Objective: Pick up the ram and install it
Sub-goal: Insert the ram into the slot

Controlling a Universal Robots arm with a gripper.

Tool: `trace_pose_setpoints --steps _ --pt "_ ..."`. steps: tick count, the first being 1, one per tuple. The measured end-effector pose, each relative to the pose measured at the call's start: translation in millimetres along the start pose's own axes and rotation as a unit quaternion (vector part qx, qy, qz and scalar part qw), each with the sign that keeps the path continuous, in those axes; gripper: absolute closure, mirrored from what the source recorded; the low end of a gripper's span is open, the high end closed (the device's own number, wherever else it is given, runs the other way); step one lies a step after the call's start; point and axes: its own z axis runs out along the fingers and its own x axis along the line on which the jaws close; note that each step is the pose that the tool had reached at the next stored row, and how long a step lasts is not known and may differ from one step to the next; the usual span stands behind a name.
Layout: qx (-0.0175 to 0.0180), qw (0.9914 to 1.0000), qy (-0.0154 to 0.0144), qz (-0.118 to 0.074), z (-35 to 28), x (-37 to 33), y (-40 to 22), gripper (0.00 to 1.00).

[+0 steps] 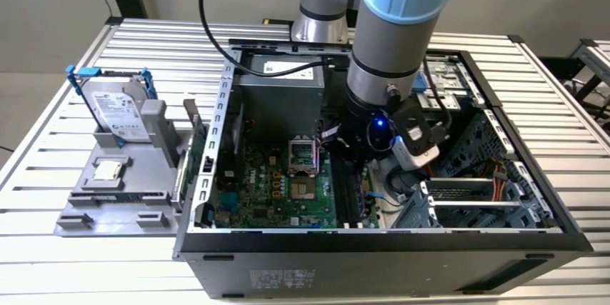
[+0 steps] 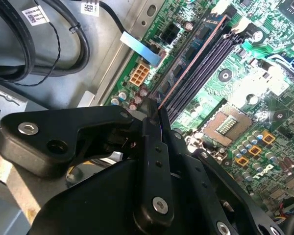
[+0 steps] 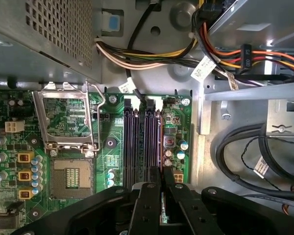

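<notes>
My gripper [image 1: 356, 161] is down inside the open computer case, over the memory slots [image 3: 137, 147] of the green motherboard [image 1: 276, 191]. In both wrist views its black fingers [image 3: 148, 200] are pressed together on a thin board seen edge-on: the ram [image 2: 191, 63]. It stands upright along the slot nearest the board's edge, beside the dark empty slots [image 2: 208, 61]. In the first wrist view the ram [image 3: 160, 147] runs from my fingertips toward the white slot latches. My gripper [image 2: 153, 105] holds it near the middle; my gripper [image 3: 161, 178] hides the rest.
The bare processor socket [image 3: 71, 178] and its opened frame [image 3: 68, 120] lie beside the slots. Cable bundles [image 3: 152, 58] cross above them, and black cables [image 2: 44, 49] lie near the case wall. Outside the case, a hard drive in a blue bracket [image 1: 119, 108] and a small chip [image 1: 107, 170] rest on a grey stand.
</notes>
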Motion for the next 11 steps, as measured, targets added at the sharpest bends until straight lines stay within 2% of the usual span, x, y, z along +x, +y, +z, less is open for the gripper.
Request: trace_pose_setpoints --steps 11 --pt "0.0003 0.99999 0.0000 0.005 0.3 0.5 0.3 1.00"
